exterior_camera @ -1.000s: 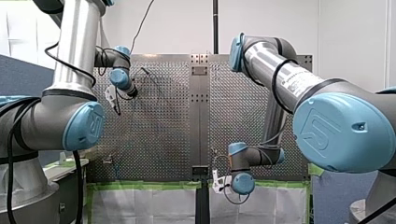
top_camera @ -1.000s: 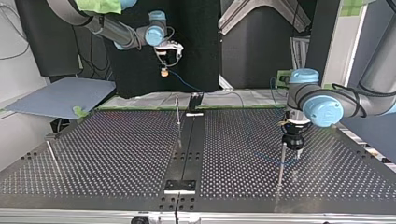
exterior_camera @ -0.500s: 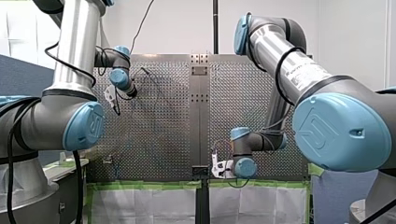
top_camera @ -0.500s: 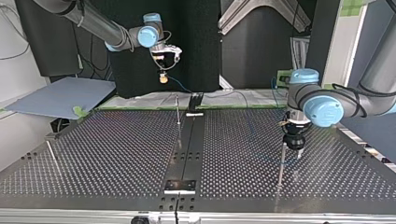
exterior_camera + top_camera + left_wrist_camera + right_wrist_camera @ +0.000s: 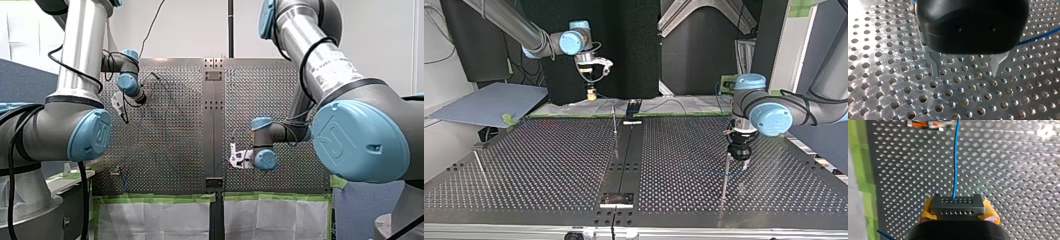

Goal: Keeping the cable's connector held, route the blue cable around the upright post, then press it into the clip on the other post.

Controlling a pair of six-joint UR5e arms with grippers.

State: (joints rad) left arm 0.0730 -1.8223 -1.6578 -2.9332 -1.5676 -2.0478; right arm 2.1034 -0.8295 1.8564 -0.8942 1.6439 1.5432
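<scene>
My right gripper [image 5: 591, 94] has swung toward the top view's left, its yellow pads [image 5: 992, 216] clamped on the connector [image 5: 957, 206]. The cable [image 5: 955, 160] runs straight ahead from it over the table [image 5: 1010, 170]. It looks thin, limp and light, so it is best guided near the connector. My left gripper [image 5: 965, 67] hangs with its fingers apart.

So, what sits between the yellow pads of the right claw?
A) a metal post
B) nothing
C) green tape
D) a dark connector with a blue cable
D: in the right wrist view, my right claw grips the dark connector, and the blue cable runs out of it ahead of the claw.
</scene>
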